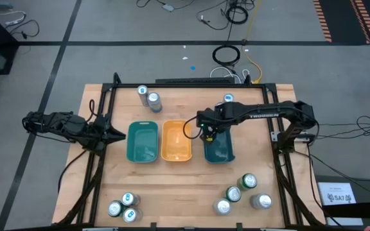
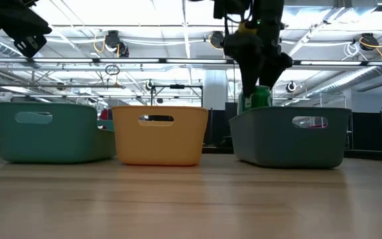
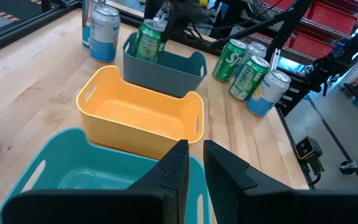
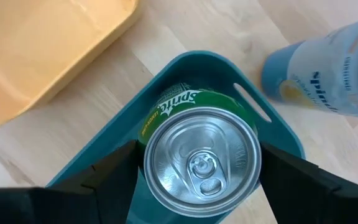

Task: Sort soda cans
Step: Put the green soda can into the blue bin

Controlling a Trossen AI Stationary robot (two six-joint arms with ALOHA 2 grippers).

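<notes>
My right gripper (image 4: 201,168) hangs over the far end of the dark-green tray (image 1: 220,151) and is shut on a green soda can (image 4: 201,158). The same can (image 2: 257,98) pokes above the tray's rim. My left gripper (image 3: 194,171) hovers shut at the teal tray's left end (image 1: 132,142), touching nothing. A yellow tray (image 1: 176,140) stands between the two. Other cans stand upright on the table: four at the far side (image 1: 153,101), three near left (image 1: 128,199), several near right (image 1: 248,181). My right gripper pinches the green can between its two fingers (image 4: 114,174), one on either side of the upper wall just below the silver top rim (image 4: 149,146). It comes from above, pointing down. The can stands roughly upright with its lower part inside the dark-green tray, its base hidden by the tray wall.
A blue can (image 4: 328,81) stands on the table just beyond the dark-green tray's far end, close to my right gripper. Bare wood lies between the trays and the near can groups (image 1: 172,192). Metal frame posts run along both table sides (image 1: 101,115).
</notes>
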